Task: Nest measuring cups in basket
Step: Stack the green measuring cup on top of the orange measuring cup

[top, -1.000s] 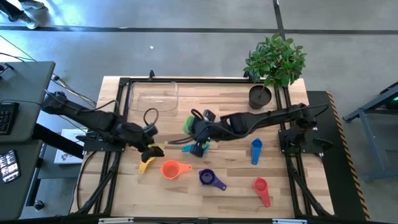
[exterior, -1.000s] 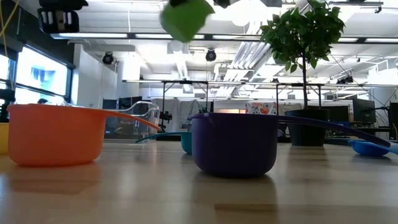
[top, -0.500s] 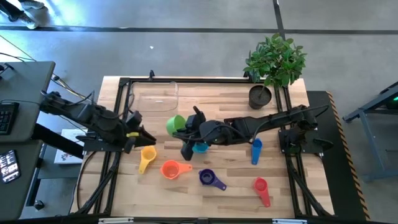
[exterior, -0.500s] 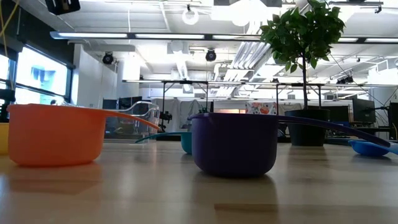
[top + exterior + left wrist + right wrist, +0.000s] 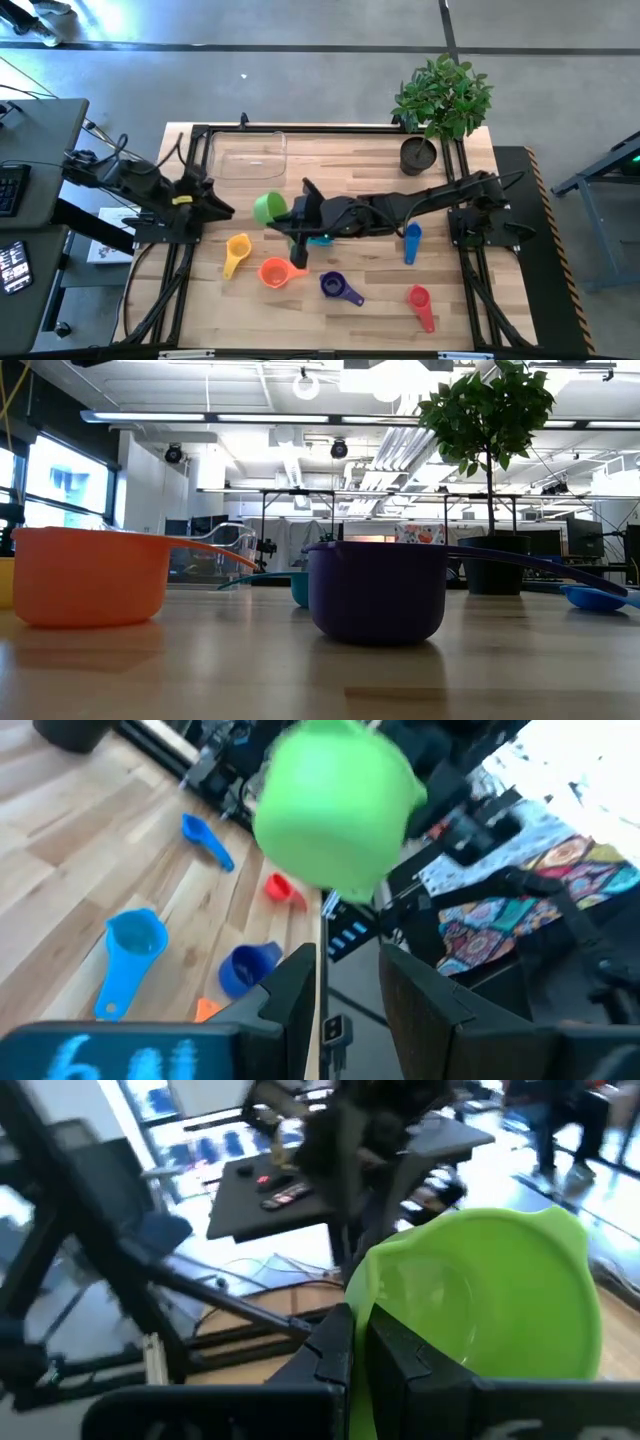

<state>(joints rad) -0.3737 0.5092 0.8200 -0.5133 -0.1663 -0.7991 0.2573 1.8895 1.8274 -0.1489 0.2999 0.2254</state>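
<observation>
**High view: green cup held up over the surface**

High view first: the green cup [image 5: 269, 207] is seen pinched by its handle in the right gripper [image 5: 293, 212], lifted over the middle of the wooden surface [image 5: 350, 160], just short of the clear basket [image 5: 247, 155]. The left gripper [image 5: 222, 209] is parked near the surface's left edge, apart from the cup, fingers slightly spread with nothing between them. Yellow cup [image 5: 235, 251], orange cup [image 5: 277, 272], purple cup [image 5: 336, 287], red cup [image 5: 419, 301] and dark blue cup [image 5: 412, 240] are left lying on the surface; the light blue cup [image 5: 320, 238] is mostly hidden under the right arm.
</observation>
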